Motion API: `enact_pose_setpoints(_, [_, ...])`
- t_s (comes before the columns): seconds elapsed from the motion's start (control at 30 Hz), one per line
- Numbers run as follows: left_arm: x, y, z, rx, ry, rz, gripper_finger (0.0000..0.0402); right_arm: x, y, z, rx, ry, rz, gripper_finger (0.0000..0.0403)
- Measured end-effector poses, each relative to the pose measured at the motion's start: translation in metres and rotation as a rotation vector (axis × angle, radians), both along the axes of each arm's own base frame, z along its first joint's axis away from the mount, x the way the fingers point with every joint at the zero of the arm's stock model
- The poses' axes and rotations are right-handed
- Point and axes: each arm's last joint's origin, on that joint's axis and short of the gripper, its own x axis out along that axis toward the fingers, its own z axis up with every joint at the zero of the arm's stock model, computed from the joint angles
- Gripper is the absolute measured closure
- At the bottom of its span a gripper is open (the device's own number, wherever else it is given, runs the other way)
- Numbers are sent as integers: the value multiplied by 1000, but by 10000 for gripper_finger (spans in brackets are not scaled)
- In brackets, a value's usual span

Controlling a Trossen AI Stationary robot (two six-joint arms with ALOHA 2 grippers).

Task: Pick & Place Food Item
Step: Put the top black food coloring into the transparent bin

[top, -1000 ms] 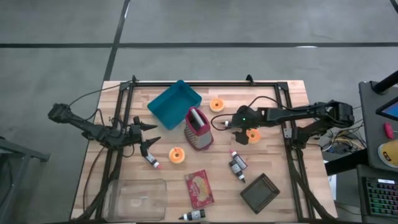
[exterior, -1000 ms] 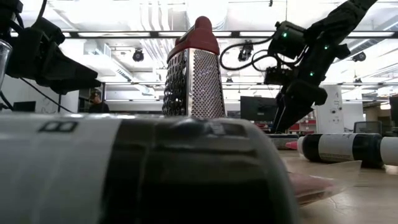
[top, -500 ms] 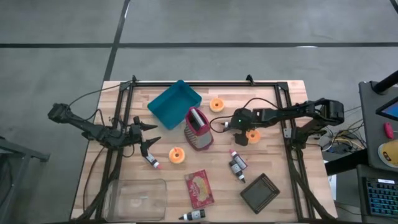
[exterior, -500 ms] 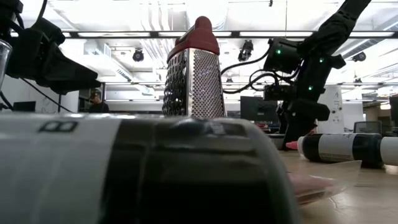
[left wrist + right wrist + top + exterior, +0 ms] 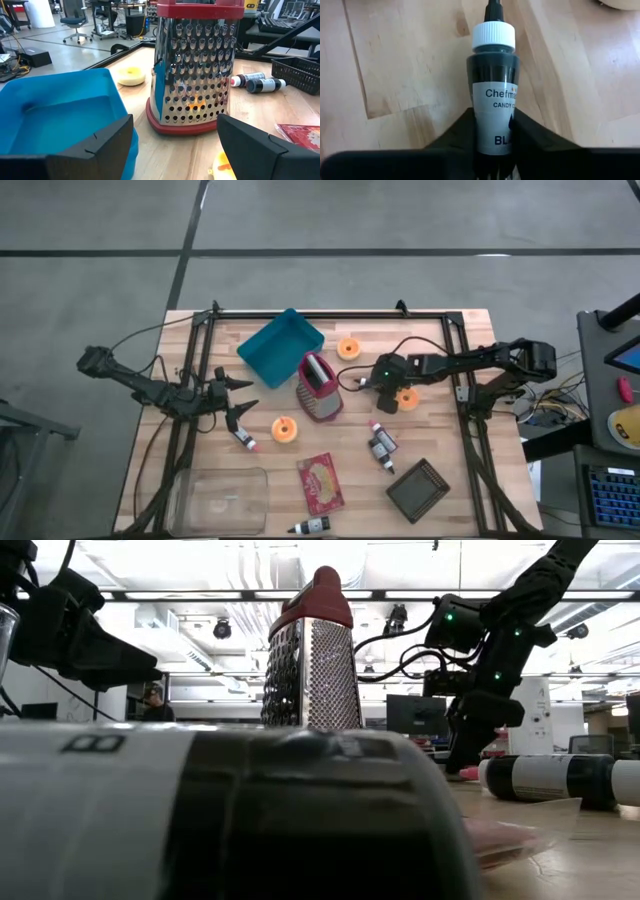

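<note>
The task's thing is a small dark bottle (image 5: 492, 95) with a white collar, a thin black nozzle and a pale label whose readable print begins "Chefma" over "CANDY C". It lies flat on the wooden table (image 5: 450, 435), right of the middle, just beside an orange ring-shaped food piece (image 5: 407, 396). In the right wrist view the right gripper (image 5: 492, 132) has its two dark fingers (image 5: 455, 135) pressed against either side of the bottle's body, clamped narrow on it. From above, that gripper (image 5: 387, 402) sits low at the table, between the ring and the red-topped metal grater (image 5: 320, 387).

A second ago the right fingers stood wide apart; now they have drawn in around the bottle. The arm has also come slightly toward the grater since then. Nothing else on the table has shifted.

The left gripper (image 5: 243, 395) waits at the left side of the table, its fingers (image 5: 250, 145) spread wide and holding nothing, facing the grater (image 5: 192, 70) with the blue bin (image 5: 55, 117) beside it. Around lie another orange ring (image 5: 284, 428), a third one (image 5: 348, 347) near the far edge, a red packet (image 5: 320, 482), a dark square tray (image 5: 417, 490), a clear container (image 5: 222, 500) and more small bottles (image 5: 382, 446).
</note>
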Motion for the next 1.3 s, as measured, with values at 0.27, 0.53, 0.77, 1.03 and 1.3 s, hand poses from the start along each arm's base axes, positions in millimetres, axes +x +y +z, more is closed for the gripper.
enact_pose_setpoints(0.27, [0,0,0,14,5,-3,113,-1,0,1,32,-17,-45,331])
enact_pose_setpoints(0.53, [0,0,2,25,-12,-6,117,-2,-1,19,-52,-106,-80,331])
enact_pose_setpoints(0.77, [2,-1,9,48,-68,-13,120,-10,-3,52,-195,-244,-133,331])
enact_pose_setpoints(1.03, [3,-4,25,90,-195,-109,122,-25,-1,89,-322,-428,-169,331])
enact_pose_setpoints(1.3, [3,-7,30,72,-250,-241,122,-23,24,117,-300,-748,55,331])
